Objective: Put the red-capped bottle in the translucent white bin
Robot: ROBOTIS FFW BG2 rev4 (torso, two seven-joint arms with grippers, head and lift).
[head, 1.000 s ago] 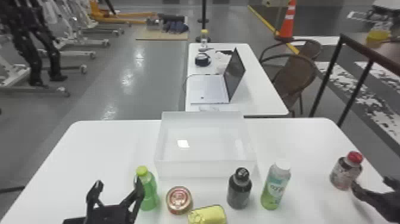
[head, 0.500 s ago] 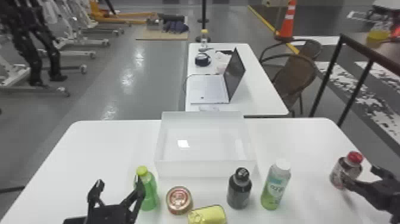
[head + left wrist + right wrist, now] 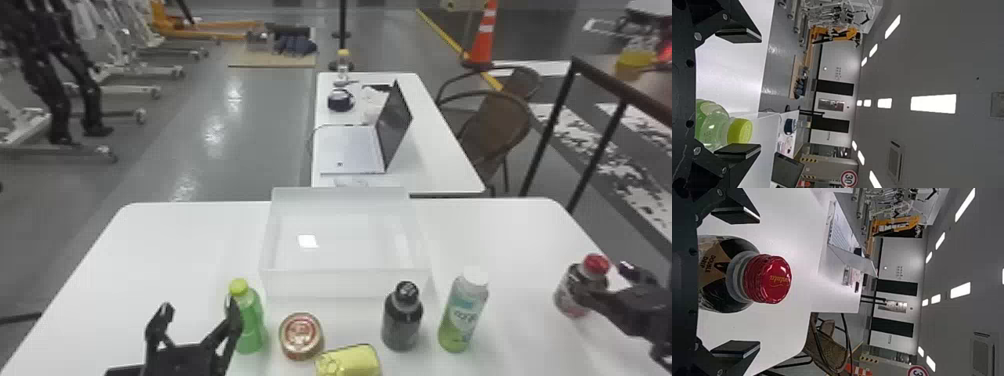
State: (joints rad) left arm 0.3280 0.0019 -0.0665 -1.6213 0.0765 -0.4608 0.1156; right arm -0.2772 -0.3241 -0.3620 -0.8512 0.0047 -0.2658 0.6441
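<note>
Now the left pincer (image 3: 199,305) gapes, and the right pincer (image 3: 601,278) stands open around the red-capped bottle (image 3: 569,294)

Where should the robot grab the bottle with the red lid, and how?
The red-capped bottle is probably best held around its round body, below the red cap: the body is wider, so there's more to squeeze. It stands upright, so the right pincer could come in level from the robot's right, with its open fingers on either side.
</note>
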